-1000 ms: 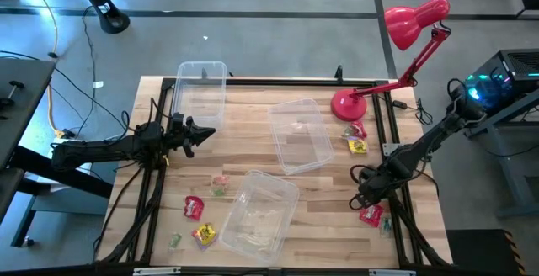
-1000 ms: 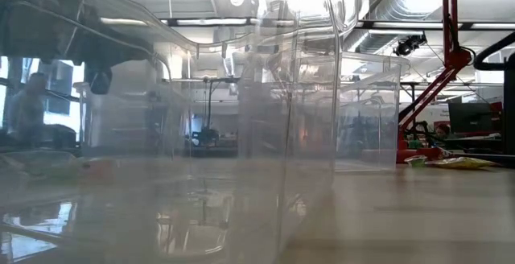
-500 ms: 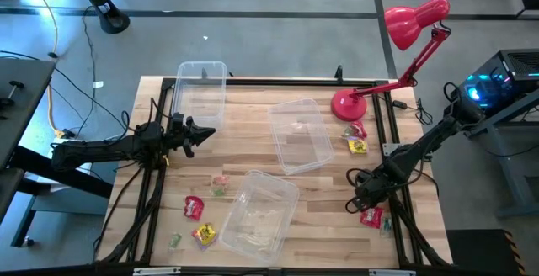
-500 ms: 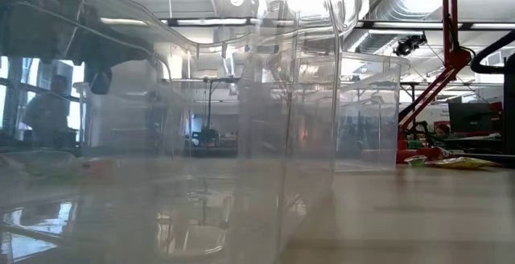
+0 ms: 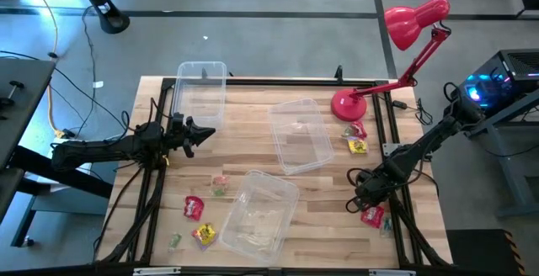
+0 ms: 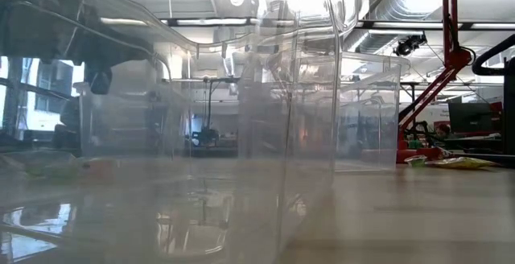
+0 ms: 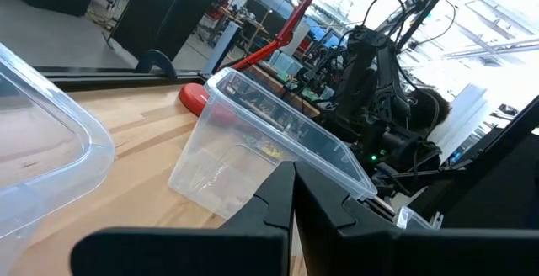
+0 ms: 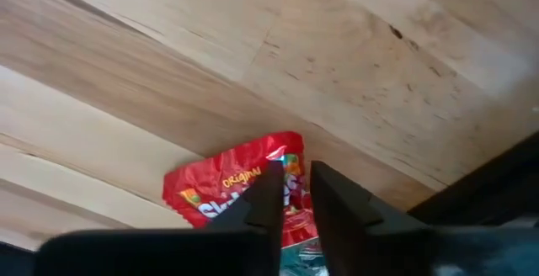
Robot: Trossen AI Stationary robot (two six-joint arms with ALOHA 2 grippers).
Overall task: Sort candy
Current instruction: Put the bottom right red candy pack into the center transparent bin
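Observation:
Candy lies scattered on the wooden table. A red packet [image 5: 370,217] sits near the near right corner, and a red packet [image 5: 356,130] and a yellow packet [image 5: 358,145] lie by the lamp base. Another red packet [image 5: 194,206], a yellow-red packet [image 5: 203,234] and tiny green and pale pieces [image 5: 220,183] lie near left. My right gripper [image 5: 362,199] points down just over the red packet [image 8: 236,196], open by a narrow gap. My left gripper [image 5: 198,133] hovers shut at the table's left side, away from any candy.
Three clear plastic bins stand on the table: one at far left [image 5: 202,91], one in the middle [image 5: 300,135], one near the front [image 5: 259,211]. A red desk lamp [image 5: 349,103] stands at far right. Black frame rails run along the table's sides.
My right gripper has crept a little toward the red packet at the near right corner.

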